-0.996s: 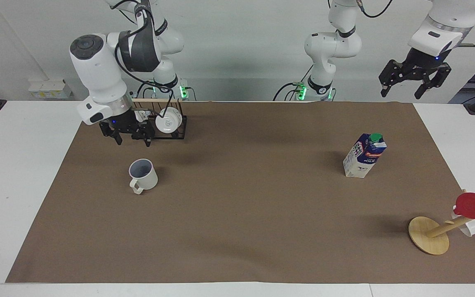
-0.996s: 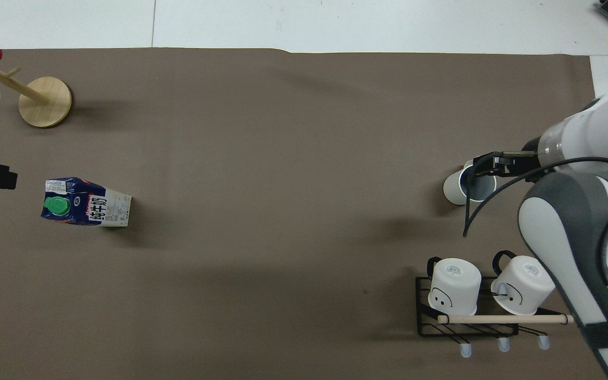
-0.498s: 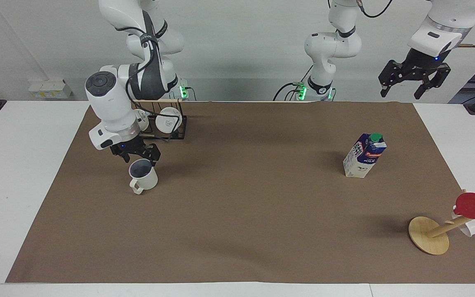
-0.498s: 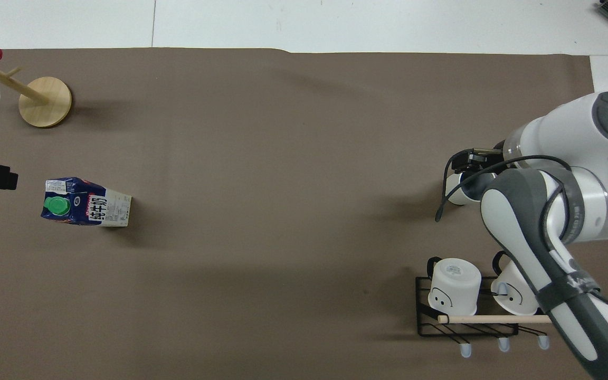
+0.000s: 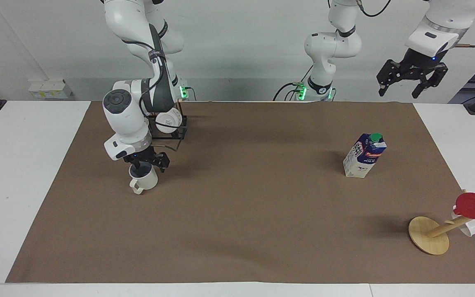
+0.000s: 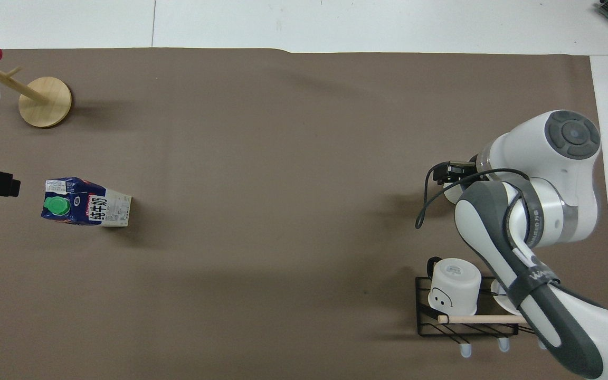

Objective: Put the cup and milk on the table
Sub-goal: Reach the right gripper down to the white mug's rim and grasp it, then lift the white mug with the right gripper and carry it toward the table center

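Note:
The cream-white cup (image 5: 146, 180) stands upright on the brown sheet of the table (image 5: 237, 222) toward the right arm's end, its handle pointing away from the robots. My right gripper (image 5: 150, 163) is down at the cup's rim, open, with one finger inside the cup and one outside. In the overhead view the right arm covers most of the cup (image 6: 448, 193). The milk (image 5: 364, 156) stands upright toward the left arm's end and also shows in the overhead view (image 6: 85, 202). My left gripper (image 5: 402, 84) waits open, high above that end of the table.
A black wire rack (image 5: 179, 133) with two white mugs (image 6: 454, 287) stands near the right arm's base. A wooden mug tree (image 5: 428, 235) with a red cup (image 5: 474, 205) stands at the left arm's end, farther from the robots than the milk.
My right gripper has come almost straight down onto the cup's rim. The cup, the milk and the left gripper have hardly moved.

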Controlling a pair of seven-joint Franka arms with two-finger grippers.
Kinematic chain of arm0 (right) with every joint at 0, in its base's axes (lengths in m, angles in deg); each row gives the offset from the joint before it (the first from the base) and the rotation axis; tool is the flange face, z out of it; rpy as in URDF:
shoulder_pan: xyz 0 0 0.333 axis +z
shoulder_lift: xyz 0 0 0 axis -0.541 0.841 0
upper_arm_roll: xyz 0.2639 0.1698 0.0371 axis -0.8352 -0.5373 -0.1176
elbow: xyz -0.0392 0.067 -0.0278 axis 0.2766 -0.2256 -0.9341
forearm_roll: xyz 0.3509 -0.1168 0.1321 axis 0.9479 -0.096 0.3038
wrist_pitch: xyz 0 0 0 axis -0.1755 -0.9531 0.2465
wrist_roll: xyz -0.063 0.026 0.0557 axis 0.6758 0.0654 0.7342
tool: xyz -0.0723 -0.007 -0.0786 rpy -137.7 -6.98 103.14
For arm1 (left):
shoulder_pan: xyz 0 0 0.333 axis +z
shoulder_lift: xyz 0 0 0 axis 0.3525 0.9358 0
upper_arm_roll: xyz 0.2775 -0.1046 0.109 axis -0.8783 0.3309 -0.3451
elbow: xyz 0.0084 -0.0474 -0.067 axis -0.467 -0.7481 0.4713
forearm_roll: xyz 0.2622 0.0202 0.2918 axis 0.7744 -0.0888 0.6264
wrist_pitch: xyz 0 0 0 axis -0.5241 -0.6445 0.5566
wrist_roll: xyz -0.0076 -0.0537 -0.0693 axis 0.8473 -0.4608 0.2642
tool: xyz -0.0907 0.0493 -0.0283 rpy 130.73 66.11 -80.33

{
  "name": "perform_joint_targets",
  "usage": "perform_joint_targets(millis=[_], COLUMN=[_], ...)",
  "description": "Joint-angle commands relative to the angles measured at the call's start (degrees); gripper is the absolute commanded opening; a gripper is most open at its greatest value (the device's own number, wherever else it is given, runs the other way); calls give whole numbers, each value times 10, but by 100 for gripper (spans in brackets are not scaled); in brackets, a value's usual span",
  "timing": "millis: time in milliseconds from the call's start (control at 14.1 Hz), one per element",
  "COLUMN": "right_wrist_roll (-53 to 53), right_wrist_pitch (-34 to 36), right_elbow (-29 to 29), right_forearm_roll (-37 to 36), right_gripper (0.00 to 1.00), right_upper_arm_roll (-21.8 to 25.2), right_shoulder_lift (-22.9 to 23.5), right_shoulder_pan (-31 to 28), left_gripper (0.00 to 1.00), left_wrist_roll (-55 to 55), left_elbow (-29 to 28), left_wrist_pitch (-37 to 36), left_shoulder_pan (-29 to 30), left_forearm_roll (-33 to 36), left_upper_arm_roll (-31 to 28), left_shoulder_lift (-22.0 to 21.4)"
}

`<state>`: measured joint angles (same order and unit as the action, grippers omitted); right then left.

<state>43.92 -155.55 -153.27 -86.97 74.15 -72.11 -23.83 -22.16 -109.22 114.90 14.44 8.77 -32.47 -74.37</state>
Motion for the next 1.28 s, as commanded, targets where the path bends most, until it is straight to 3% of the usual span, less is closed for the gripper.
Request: perform_joint_targets(millis=[0, 285, 356, 569, 640, 711, 1209], right_wrist_roll=[-4, -2, -3, -12, -13, -14, -66], right_wrist_pitch=[-14, -26, -27, -38, -39, -39, -2], right_elbow=[-14, -14, -14, -14, -14, -14, 43], right_forearm_roll=[-1, -1, -1, 0, 1, 4, 25], right_gripper=[100, 99, 87, 22, 8, 0, 0], right_upper_arm_roll=[-3, -3, -3, -3, -3, -3, -2], right_shoulder_lift=[-5, 4, 4, 6, 6, 6, 11], right_shoulder_pan=[-3, -9, -10, -12, -12, -13, -8], left_gripper=[100, 100, 100, 100, 100, 100, 100], left_wrist_roll=[-1, 0, -1, 1, -1, -2, -5], left_elbow=[-19, -20, -20, -21, -21, -21, -21], left_wrist_pitch=[7, 7, 7, 8, 8, 8, 7], left_shoulder_pan=[-4, -3, -3, -4, -4, -3, -3], left_forearm_roll=[-7, -7, -7, -7, -7, -7, -7], left_upper_arm_roll=[-2, -2, -2, -2, -2, -2, -2], left_shoulder_lift=[-17, -18, -18, -18, -18, -18, -19])
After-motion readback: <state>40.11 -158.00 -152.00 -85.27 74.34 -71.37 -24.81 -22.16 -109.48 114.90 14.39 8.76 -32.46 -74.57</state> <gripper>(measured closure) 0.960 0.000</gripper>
